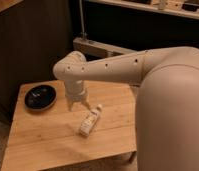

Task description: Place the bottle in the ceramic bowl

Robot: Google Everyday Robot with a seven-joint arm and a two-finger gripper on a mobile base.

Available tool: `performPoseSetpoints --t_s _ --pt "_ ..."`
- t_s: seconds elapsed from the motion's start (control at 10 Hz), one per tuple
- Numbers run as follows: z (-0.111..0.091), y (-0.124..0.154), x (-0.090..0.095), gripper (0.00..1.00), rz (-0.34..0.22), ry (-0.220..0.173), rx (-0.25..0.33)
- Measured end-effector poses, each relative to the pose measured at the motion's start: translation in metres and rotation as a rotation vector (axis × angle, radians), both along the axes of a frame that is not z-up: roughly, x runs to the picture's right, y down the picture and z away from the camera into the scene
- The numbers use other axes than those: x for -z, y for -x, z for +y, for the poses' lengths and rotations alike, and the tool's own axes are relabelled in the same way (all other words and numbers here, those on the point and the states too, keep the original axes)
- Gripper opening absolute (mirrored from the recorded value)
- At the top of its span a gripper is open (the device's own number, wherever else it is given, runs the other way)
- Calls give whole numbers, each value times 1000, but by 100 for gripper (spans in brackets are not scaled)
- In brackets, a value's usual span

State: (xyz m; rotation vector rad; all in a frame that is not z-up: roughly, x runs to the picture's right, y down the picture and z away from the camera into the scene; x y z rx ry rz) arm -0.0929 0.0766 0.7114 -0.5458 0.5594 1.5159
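My gripper hangs fingers-down, spread and empty, over the middle of the wooden tabletop. The bottle lies on its side just beside it, toward the front edge. The ceramic bowl sits near the rear left corner. Recommended: centre over the bottle's body, straddle its narrow width, then close.

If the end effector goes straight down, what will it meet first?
Probably the wooden table, close beside the bottle; the end effector hangs open well above it. Depth is unclear.
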Motion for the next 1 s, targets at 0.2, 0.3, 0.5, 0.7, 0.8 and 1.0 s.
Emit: performPoseSetpoints --t_s 0.2,0.3,0.5,0.7,0.8,1.0 --pt "-23 -22 -17 65 50 -17 -68" --pt "-30 -38 -26 65 77 -20 -122" --pt "-26 -66 -40 65 70 -25 -267" --pt "-3 -86 -56 65 60 -16 -393" --pt "4 -94 -59 65 66 -10 -426" --pt "12 -93 -69 65 69 8 -464"
